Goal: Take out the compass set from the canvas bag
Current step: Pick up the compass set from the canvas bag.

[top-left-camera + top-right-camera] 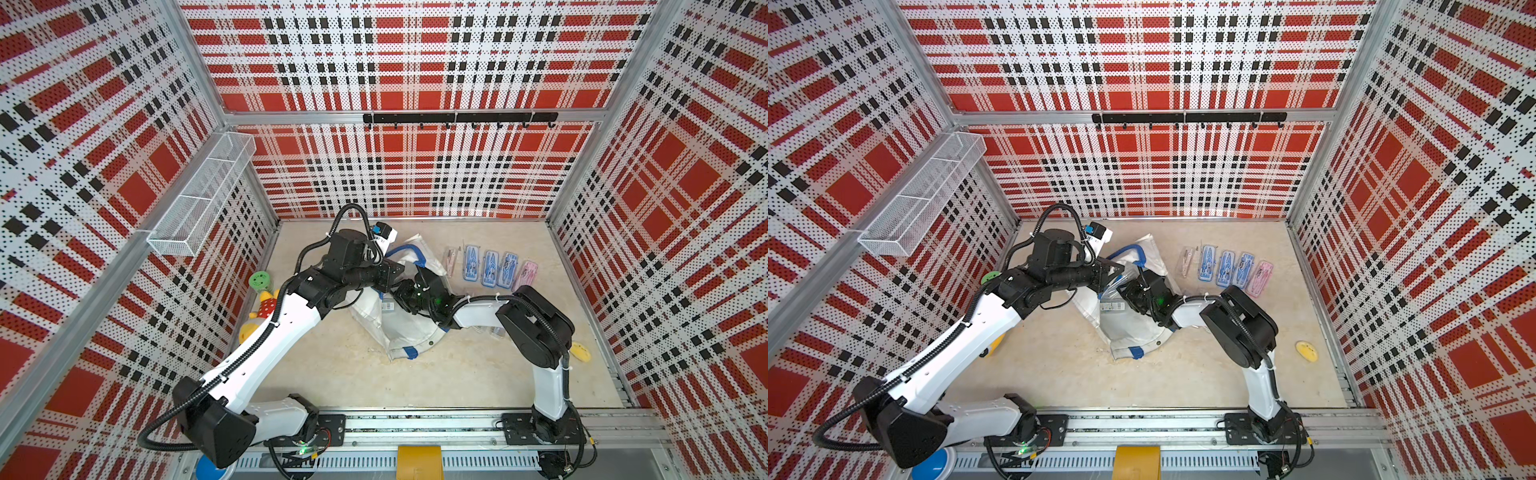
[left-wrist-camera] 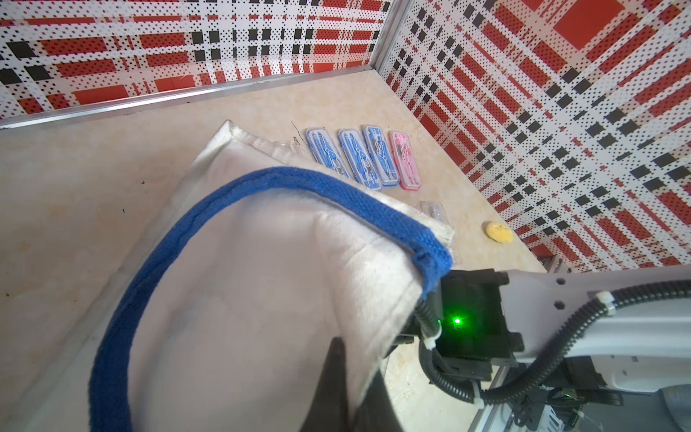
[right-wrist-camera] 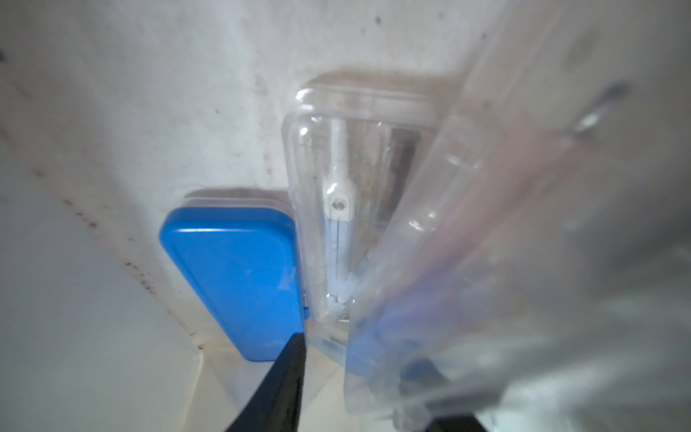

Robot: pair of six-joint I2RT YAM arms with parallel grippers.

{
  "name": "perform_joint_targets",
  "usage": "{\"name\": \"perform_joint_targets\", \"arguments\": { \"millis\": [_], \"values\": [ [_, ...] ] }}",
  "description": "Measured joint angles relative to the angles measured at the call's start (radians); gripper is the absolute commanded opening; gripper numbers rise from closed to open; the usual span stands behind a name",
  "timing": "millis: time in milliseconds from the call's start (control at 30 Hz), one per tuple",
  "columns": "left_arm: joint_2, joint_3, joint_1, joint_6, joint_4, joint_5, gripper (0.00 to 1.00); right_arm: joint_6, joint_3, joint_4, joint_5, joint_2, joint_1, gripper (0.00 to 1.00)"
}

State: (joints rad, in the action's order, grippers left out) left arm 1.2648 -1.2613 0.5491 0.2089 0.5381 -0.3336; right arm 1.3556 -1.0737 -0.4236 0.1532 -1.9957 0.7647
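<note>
A row of compass sets, 3 blue and 1 pink, lies on the bench beside the canvas bag. Inside remain a blue case and a clear case. The left fingers are clenched on the bag's rim. The right fingers reach inside, and a blurred clear shape hides whether they grasp anything.

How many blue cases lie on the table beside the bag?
3, side by side in a row: one beside a clear case, one in the middle, one beside a pink case. Another blue case sits inside the canvas bag; more may hide there.
</note>
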Motion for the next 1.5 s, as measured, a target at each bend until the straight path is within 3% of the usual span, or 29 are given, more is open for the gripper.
{"name": "perform_joint_targets", "arguments": {
  "millis": [100,633,1000,1233,1500],
  "values": [
    [0.0,0.0,0.0,0.01,0.0,-0.003,0.0,-0.001,-0.001,0.043,0.005,0.0,0.0,0.46],
    [0.018,-0.003,0.0,0.042,0.001,0.0,0.0,0.025,0.002,0.049,0.005,-0.002,-0.001,0.19],
    [0.113,-0.092,-0.074,0.124,0.017,0.006,0.0,0.022,-0.071,0.143,0.117,0.013,0.004,0.16],
    [0.146,-0.133,-0.105,0.143,0.032,0.046,0.0,-0.044,-0.108,0.276,0.253,0.128,0.027,0.16],
    [0.167,-0.171,-0.167,0.149,0.061,0.072,0.0,-0.224,-0.102,0.502,0.365,0.344,0.032,0.15]
  ]
}}
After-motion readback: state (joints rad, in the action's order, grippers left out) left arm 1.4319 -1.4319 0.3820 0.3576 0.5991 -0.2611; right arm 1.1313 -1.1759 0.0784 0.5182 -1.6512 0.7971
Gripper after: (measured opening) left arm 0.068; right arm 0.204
